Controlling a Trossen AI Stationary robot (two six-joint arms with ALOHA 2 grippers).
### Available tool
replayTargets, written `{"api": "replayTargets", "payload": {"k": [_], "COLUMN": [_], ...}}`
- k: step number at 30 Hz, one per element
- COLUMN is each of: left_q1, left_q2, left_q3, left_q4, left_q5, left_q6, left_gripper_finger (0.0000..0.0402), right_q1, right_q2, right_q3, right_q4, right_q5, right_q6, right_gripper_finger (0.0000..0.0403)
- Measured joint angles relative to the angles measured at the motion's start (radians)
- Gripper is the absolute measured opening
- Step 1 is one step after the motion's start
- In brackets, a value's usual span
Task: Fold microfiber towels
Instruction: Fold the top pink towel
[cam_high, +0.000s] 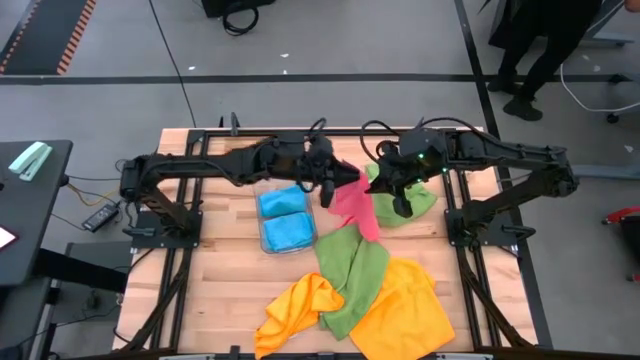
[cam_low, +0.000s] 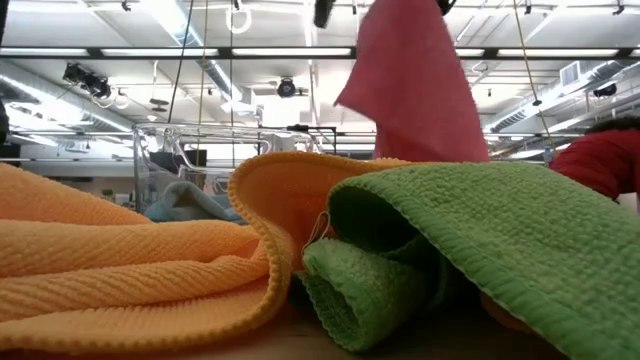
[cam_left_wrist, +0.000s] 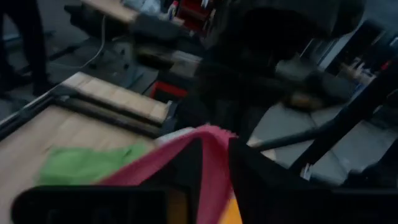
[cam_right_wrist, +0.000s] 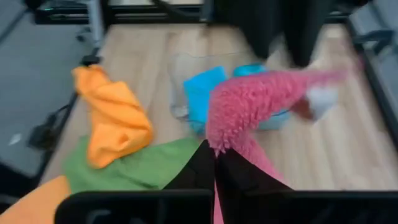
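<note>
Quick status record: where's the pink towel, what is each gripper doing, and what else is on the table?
pink towel: lifted off the table, hanging between both grippers
left gripper: at the towel's upper edge, cloth between its fingers
right gripper: shut on the pink towel
blue towels: folded, in the clear tray
green towels: loose, mid-table and under the right arm
orange towels: crumpled at the near edge

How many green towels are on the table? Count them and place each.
2: one green towel mid-table among the orange towels, another under the right gripper. More may be hidden.
</note>
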Motion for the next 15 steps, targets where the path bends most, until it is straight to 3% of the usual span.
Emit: {"api": "replayTargets", "payload": {"k": [9, 15], "left_q1": [0.032, 0.032], "left_q2": [-0.082, -0.057], "left_q3": [0.001, 0.002], "left_q4": [-0.171, -0.174], "left_q5": [0.003, 0.195], "left_q6": [0.047, -0.036], "left_gripper_finger": [0.0158, 0.0194], "right_q1": [-0.026, -0.026], "right_q2": [-0.005, -0.005], "right_q3": [0.046, 0.046], "right_q4": [-0.015, -0.017], "right_q5": [-0.207, -0.218], "right_q6": [-0.042, -0.054], "right_gripper_finger": [0.0005, 0.0004]}}
